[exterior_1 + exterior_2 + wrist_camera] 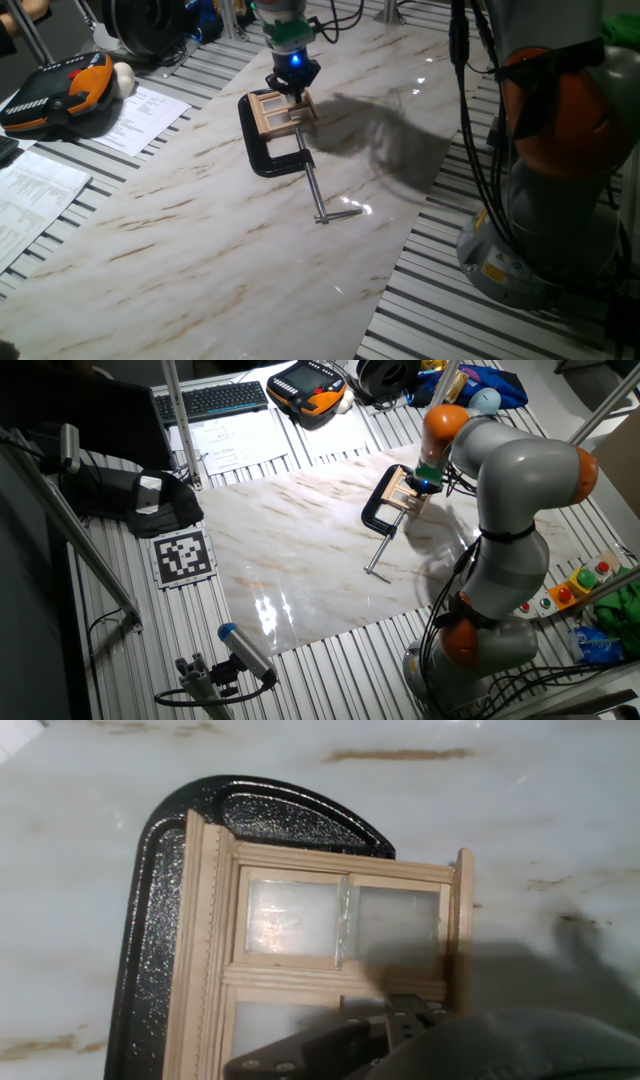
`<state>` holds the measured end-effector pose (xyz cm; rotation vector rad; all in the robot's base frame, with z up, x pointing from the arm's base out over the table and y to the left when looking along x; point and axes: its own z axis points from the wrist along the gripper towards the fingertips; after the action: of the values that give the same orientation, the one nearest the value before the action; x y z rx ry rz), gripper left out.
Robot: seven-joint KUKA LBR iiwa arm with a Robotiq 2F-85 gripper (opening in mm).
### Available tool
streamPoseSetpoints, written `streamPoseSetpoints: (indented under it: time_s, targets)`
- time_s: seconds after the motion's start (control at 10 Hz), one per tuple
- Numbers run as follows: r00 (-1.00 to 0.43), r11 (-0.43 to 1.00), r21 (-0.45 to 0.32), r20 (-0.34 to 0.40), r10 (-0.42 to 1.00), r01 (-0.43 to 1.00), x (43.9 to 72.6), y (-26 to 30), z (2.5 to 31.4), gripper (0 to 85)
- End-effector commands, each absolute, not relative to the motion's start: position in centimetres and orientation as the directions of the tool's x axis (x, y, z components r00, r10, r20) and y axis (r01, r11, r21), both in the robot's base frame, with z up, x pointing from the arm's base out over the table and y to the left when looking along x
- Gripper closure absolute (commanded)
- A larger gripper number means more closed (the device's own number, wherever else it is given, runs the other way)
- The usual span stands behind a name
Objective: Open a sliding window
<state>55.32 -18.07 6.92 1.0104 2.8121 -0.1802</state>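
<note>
The sliding window (279, 110) is a small light-wood frame with panes. It lies flat on top of a black C-clamp (262, 152) on the marble tabletop. My gripper (293, 84) points straight down onto the window's far edge. In the hand view the window (330, 935) fills the middle, with frosted panes and thin wooden bars. A dark finger (402, 1016) rests low on its lower half, and the fingertips are hidden. The other fixed view shows the window (403, 488) beside my gripper (427, 479). The fingers are shut.
The clamp's screw and handle (316, 195) stick out toward the table's front. Papers (140, 118) and an orange-black teach pendant (60, 92) lie to the left, off the marble slab (200, 250). The robot base (545, 170) stands at the right.
</note>
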Motion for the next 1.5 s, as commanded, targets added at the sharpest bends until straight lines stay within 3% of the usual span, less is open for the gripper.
streamPoseSetpoints:
  time_s: [0.0,0.6,0.9,1.1,1.4]
  targets:
    - [-0.764,0.771,-0.066,-0.212,0.609,0.633,55.34,-18.00,6.98,85.0]
    - [-0.778,0.777,-0.092,-0.173,0.603,0.623,55.57,-17.84,6.75,85.0]
    - [-0.781,0.787,-0.089,-0.234,0.580,0.611,55.70,-17.74,6.61,85.0]
    - [-0.779,0.786,-0.073,-0.215,0.589,0.614,55.79,-17.61,6.60,85.0]
    - [-0.786,0.812,-0.051,-0.292,0.544,0.581,55.88,-17.37,6.73,85.0]
